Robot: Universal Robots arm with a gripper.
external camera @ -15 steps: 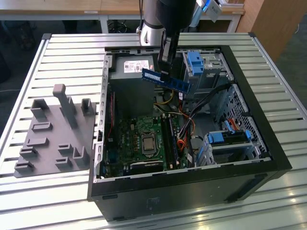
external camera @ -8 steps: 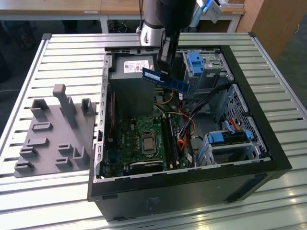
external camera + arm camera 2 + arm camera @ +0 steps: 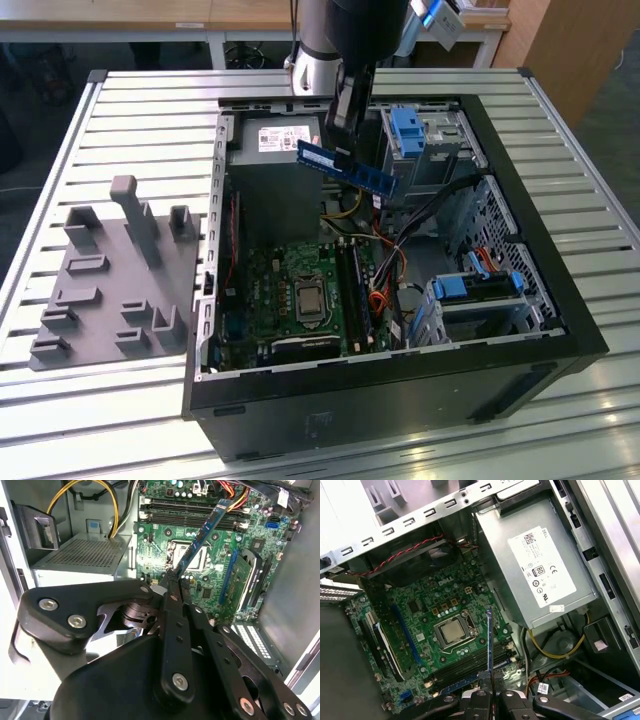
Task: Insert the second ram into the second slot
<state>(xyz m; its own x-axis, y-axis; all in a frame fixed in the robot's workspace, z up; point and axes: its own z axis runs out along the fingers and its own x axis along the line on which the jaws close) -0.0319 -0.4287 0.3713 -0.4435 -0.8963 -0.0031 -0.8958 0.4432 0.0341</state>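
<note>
Blue stick: the second ram (image 3: 348, 168) hangs in the air over the open computer case (image 3: 400, 400), above the motherboard (image 3: 290, 290) (no slot reached yet).
Claw: the claw (image 3: 343, 148) is closed narrow across its flat faces.
Handling: probably light, stiff, fragile; best pinched on bare board, clear of the contacts.

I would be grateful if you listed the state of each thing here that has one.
Memory stick: held in the air above the case, not in a slot.
Claw: shut on the memory stick.
Computer case: lying on its side, open, with no side panel on it.
Processor: bare, with no cooler on it.
</note>
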